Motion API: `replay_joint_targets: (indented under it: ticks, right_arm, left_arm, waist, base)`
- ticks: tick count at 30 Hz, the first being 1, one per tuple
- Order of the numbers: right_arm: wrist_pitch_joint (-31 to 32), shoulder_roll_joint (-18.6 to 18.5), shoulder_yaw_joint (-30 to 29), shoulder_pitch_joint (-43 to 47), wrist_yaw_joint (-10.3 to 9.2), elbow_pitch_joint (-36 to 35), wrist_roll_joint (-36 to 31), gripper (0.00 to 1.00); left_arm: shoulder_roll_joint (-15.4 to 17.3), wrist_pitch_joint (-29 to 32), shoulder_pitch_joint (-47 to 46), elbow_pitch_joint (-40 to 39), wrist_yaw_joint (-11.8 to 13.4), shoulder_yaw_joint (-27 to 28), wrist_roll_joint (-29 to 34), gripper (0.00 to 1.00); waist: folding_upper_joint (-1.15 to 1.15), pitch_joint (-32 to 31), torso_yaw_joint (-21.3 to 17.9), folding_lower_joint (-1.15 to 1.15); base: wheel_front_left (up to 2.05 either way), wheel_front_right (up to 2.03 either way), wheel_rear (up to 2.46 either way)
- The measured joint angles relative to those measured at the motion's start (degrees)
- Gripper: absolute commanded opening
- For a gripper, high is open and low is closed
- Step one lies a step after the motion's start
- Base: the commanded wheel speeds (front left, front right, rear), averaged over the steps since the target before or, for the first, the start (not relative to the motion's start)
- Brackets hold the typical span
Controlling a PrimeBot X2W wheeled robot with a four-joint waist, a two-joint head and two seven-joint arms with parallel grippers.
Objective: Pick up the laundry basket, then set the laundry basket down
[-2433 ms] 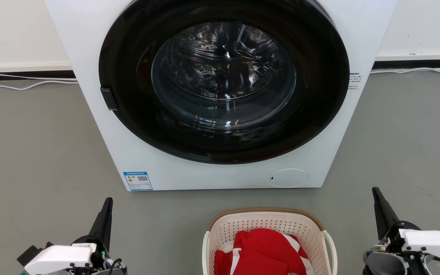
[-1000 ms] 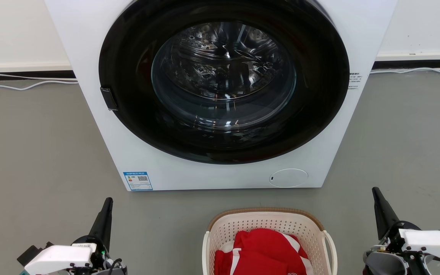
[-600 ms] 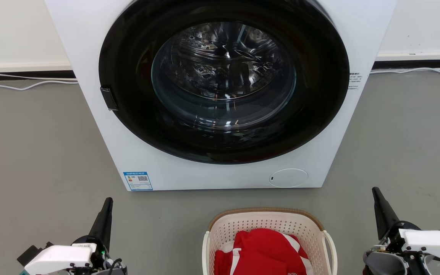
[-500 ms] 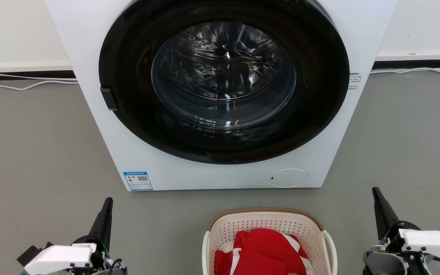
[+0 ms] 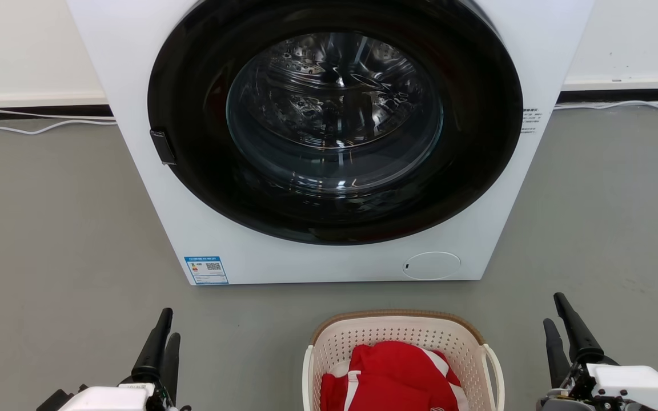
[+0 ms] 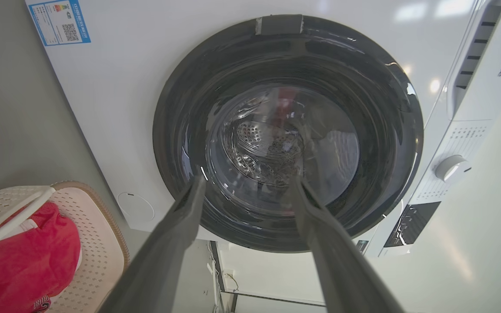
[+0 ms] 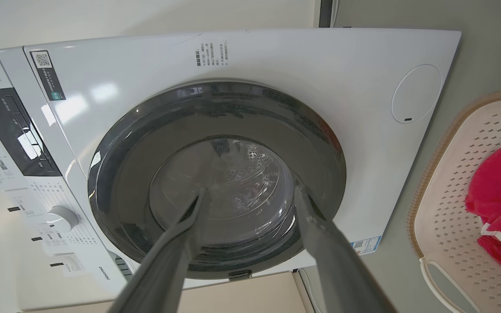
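left gripper (image 5: 169, 323) at lower left, fingers spread apart, right gripper (image 5: 552, 308) at lower right, fingers spread apart, both pointing forward, white wrists low

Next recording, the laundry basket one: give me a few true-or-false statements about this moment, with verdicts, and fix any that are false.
1. The laundry basket stands on the floor in front of the washing machine. True.
2. The machine's round door hangs open. False: it is shut.
3. The left hand and the right hand are both open. True.
4. The right hand grips a basket handle. False: it is apart from the basket and holds nothing.
5. The basket is empty. False: a red garment lies in it.
6. A blue label sits low on the machine's front, at the left in the head view. True.
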Motion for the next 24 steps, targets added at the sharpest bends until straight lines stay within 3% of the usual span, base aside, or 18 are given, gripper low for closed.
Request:
replay_joint_targets:
  ticks: [14,24]
  right_arm:
    - [-2.6,-0.7,3.0,0.0,0.0,-1.7,-1.5,1.0]
    - [-4.8,-2.2,5.1,0.0,0.0,-3.6,-6.3,1.0]
  left_arm:
    - [0.1,-2.2,0.0,-1.7,0.0,-1.2,4.1,1.0]
    - [0.1,-4.1,0.0,-2.9,0.0,-2.6,11.6,1.0]
  waist:
    - [0.0,0.2,0.0,-0.01]
    - [0.0,0.3,-0.2,-0.01]
  base:
    - [0.0,0.0,0.0]
    - [0.0,0.0,0.0]
